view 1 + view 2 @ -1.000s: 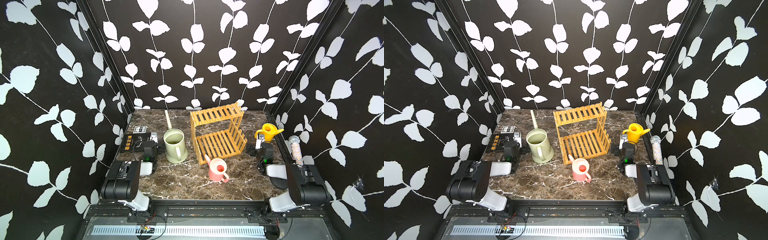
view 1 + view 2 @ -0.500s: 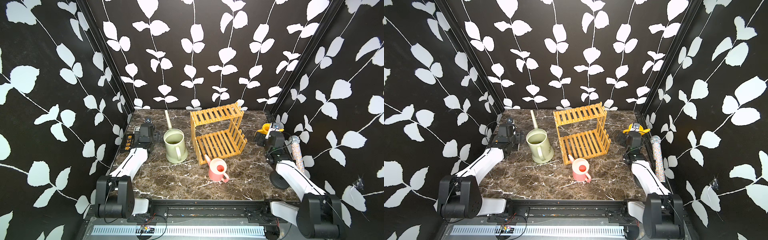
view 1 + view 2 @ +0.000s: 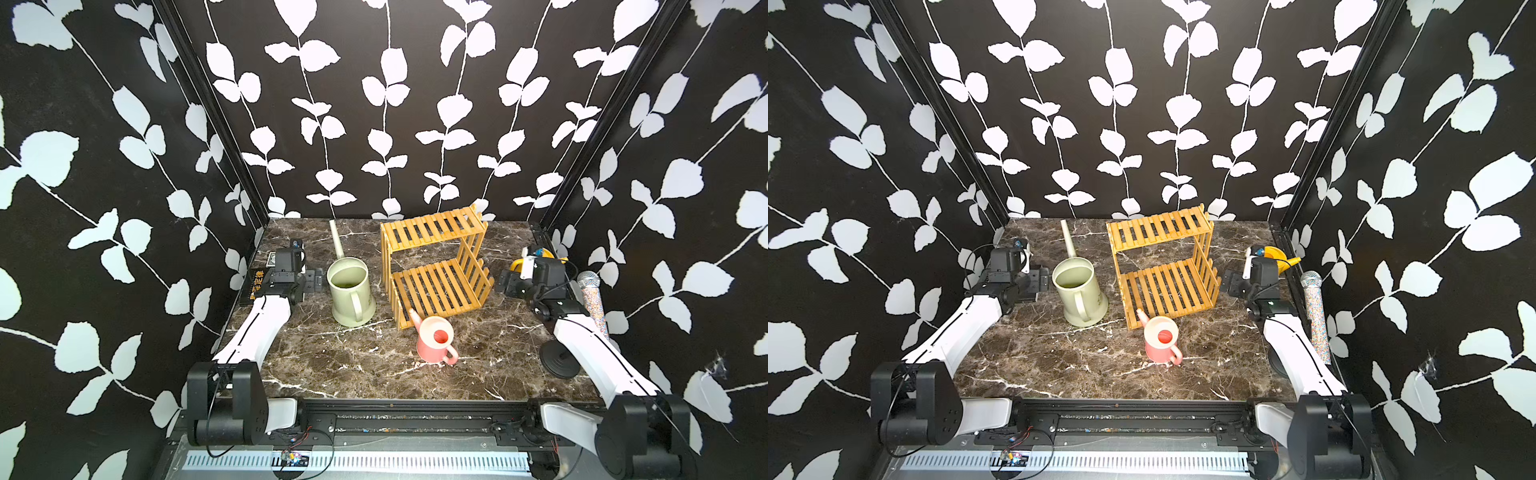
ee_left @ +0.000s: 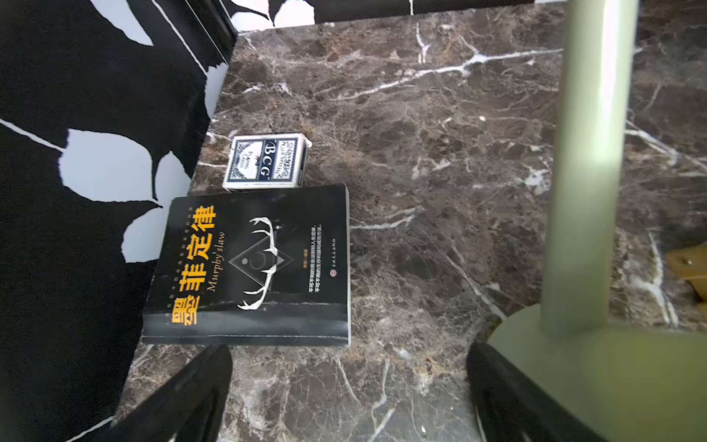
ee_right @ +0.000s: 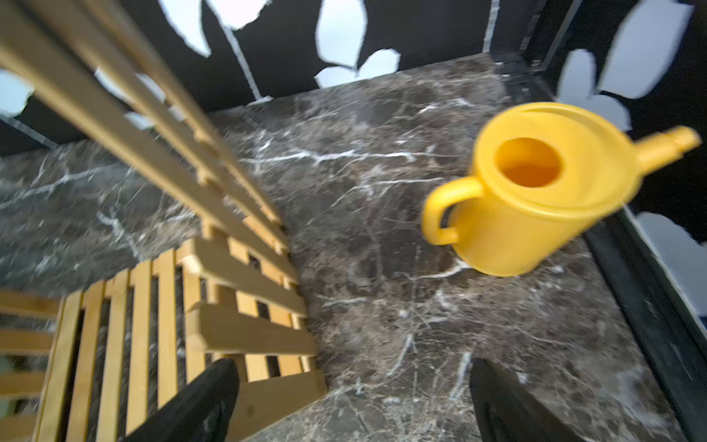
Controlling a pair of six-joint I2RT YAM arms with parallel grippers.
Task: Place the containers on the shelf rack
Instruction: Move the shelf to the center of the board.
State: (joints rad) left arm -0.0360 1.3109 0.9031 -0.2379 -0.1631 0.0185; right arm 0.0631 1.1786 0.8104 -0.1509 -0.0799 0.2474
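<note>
The three containers all stand on the desk (image 3: 353, 374), none on the shelf rack (image 3: 432, 232) yet: the large green can (image 3: 351, 297) just beside the rack on its left, long spout pointing to the back wall; the pink can (image 3: 434, 340) in front of the rack's lower tier, its spout tip at the front slat; the yellow can (image 5: 535, 191) off to the rack's right, by the side wall, upright with its handle turned toward the rack. None of them has shifted over the last second. What changed is the arms: both grippers were already out over the desk and have since risen. The left gripper (image 4: 344, 402) now hovers above the desk to the left of the green can, jaws apart and empty, whether they touch it I cannot tell. The right gripper (image 5: 352, 402) hangs between the rack and the yellow can, jaws spread wide, holding nothing. So I judge the approach is under way and no pick has begun. Count: three cans, one rack of two empty tiers, two arms, one black book (image 4: 252, 268), one card box (image 4: 266, 160), one glittery microphone (image 3: 592, 299).
</note>
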